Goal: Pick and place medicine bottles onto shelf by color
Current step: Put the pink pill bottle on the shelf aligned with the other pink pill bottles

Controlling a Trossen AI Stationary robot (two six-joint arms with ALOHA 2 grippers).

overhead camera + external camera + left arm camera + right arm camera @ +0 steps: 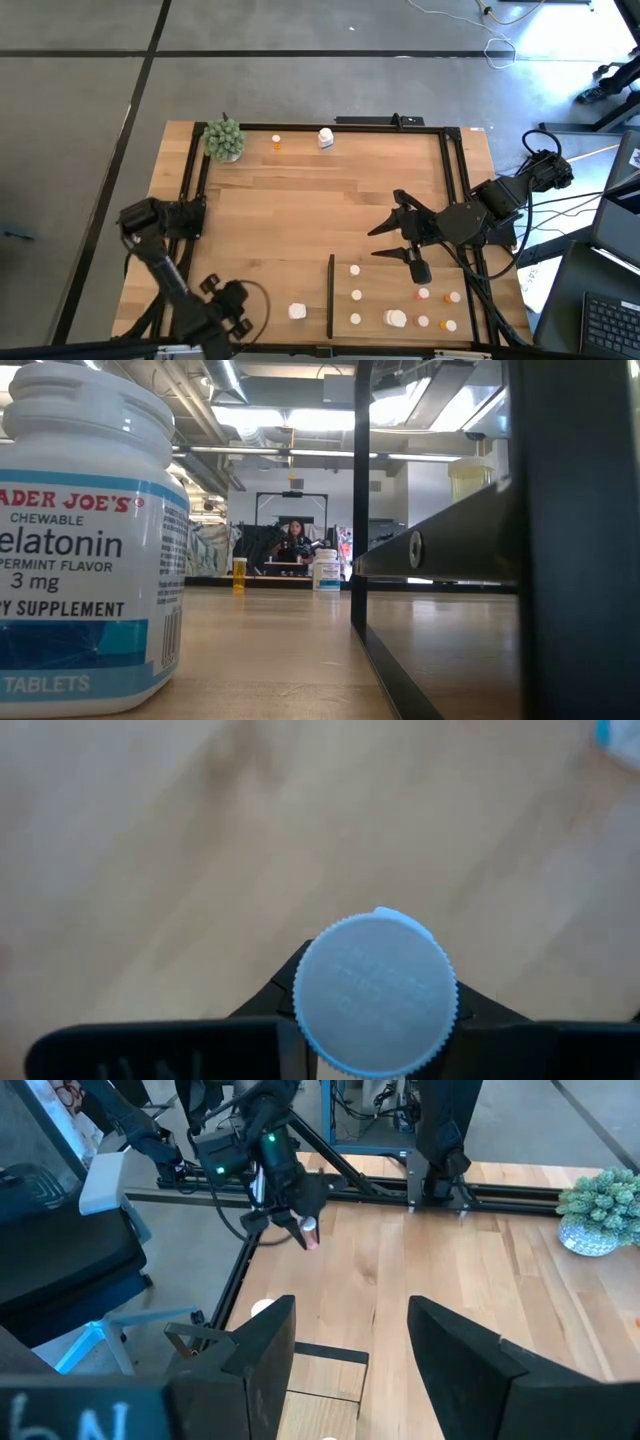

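My left gripper (pixel 300 1220) is at the table's near left and is shut on a small bottle with a white ribbed cap (pixel 375 992). My right gripper (pixel 388 240) is open and empty above the table, just beyond the shelf's far edge; its fingers show in its own wrist view (pixel 345 1350). The shelf (pixel 440 275) is a pale panel at the near right with a black strip (pixel 331 295) on its left side. White bottles (pixel 355 295), a chunkier white one (pixel 396 319) and orange bottles (pixel 438 297) stand on it. A white melatonin bottle (pixel 297 312) stands left of the strip, large in the low view (pixel 90 540). My left gripper pinches the bottle between its two fingers, one on each side just under the cap's rim (pixel 300 1010). The cap faces back toward the wrist. In the right wrist view the bottle (pixel 311 1236) is tilted at the fingertips, lifted clear of the table.
An orange bottle (pixel 277 142) and a white bottle (pixel 325 138) stand near the far edge, with a green plant ball (pixel 225 140) at the far left. A black frame (pixel 455 190) runs along the table's sides. A person (pixel 295 540) sits beyond the table.
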